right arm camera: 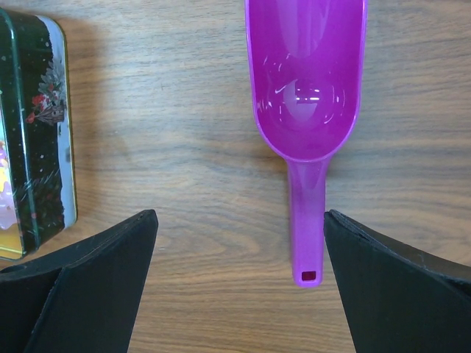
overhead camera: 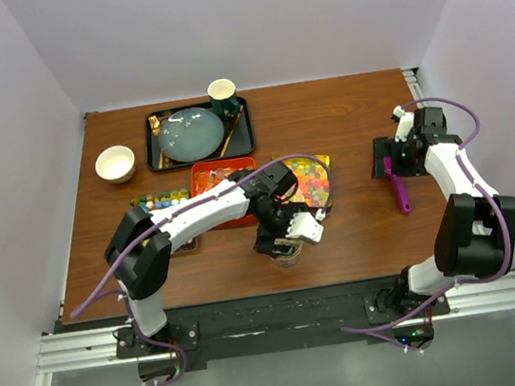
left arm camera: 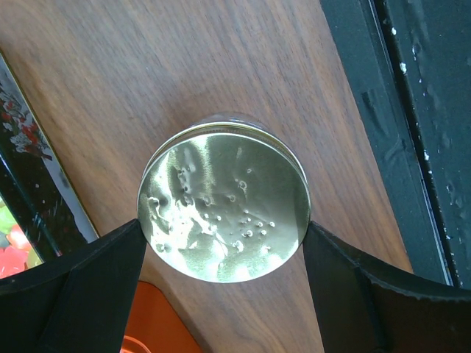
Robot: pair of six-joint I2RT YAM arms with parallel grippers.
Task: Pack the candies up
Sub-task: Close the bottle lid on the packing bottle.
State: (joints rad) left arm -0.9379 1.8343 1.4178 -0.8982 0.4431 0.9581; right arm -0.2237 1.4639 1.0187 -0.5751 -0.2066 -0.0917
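Our left gripper (left arm camera: 223, 229) clasps the round gold lid (left arm camera: 224, 202) by its rim; our right gripper (right arm camera: 239, 218) gapes wide over the purple scoop (right arm camera: 305, 88).

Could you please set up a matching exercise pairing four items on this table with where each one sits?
Things:
1 purple scoop
2 gold lid
3 white bowl
4 green cup

Places:
A left of the black tray
B between the fingers of the left hand
C at the tray's far edge
D below the open right hand

Pairs: 1-D, 2-B, 3-A, 4-C
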